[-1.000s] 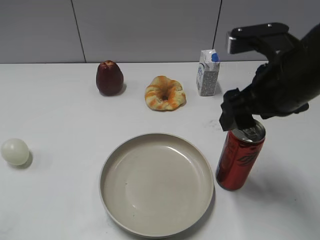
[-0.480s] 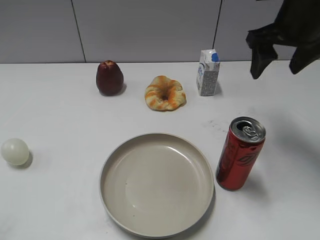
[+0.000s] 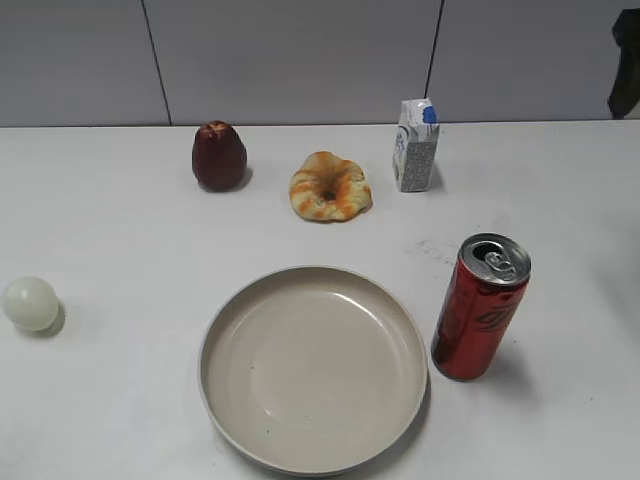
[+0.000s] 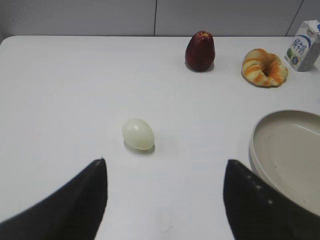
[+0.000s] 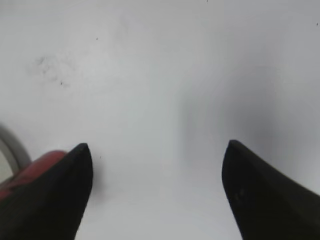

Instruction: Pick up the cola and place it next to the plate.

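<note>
My right gripper (image 5: 157, 192) hangs wide open over bare bench (image 5: 160, 75), holding nothing; the cola (image 5: 22, 172) peeks in at its lower left. My left gripper (image 4: 165, 195) is also spread open and empty, with a pale egg (image 4: 138, 134) ahead of it. The cola (image 3: 480, 307) stands upright just right of the plate (image 3: 313, 367), near its rim.
</note>
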Controlling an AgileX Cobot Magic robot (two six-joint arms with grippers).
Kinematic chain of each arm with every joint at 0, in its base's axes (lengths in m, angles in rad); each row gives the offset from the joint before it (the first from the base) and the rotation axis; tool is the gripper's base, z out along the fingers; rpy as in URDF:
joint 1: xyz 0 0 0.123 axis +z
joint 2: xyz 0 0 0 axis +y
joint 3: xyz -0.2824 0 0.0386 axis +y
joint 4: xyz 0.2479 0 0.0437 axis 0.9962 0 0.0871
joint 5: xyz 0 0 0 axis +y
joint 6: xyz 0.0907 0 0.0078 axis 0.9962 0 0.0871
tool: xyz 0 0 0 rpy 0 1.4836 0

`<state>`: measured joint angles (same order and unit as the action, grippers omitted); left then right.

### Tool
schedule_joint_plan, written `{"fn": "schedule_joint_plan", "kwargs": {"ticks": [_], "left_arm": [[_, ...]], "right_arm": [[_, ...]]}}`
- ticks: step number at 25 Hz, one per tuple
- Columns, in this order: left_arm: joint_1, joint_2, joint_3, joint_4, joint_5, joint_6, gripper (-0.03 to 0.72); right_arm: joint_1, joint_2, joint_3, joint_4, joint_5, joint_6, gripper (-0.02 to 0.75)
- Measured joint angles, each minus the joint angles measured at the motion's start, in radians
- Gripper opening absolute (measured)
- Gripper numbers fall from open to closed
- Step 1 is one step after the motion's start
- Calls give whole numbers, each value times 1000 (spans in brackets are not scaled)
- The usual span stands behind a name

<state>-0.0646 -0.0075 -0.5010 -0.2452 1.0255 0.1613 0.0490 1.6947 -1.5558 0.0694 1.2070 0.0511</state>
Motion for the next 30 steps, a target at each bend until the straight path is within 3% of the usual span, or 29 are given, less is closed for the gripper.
{"fn": "schedule_joint_plan", "kwargs": {"ticks": [9,19,30], "left_arm": [[0,0,0,0,0,0,552],[0,0,0,0,0,0,552],[0,0,0,0,0,0,552]], "right_arm": [[0,-424,477,11,-4,-28,592],[0,-918,973,8,-181,-31,592],[0,-1388,1057,8,-169,-41,590]]}}
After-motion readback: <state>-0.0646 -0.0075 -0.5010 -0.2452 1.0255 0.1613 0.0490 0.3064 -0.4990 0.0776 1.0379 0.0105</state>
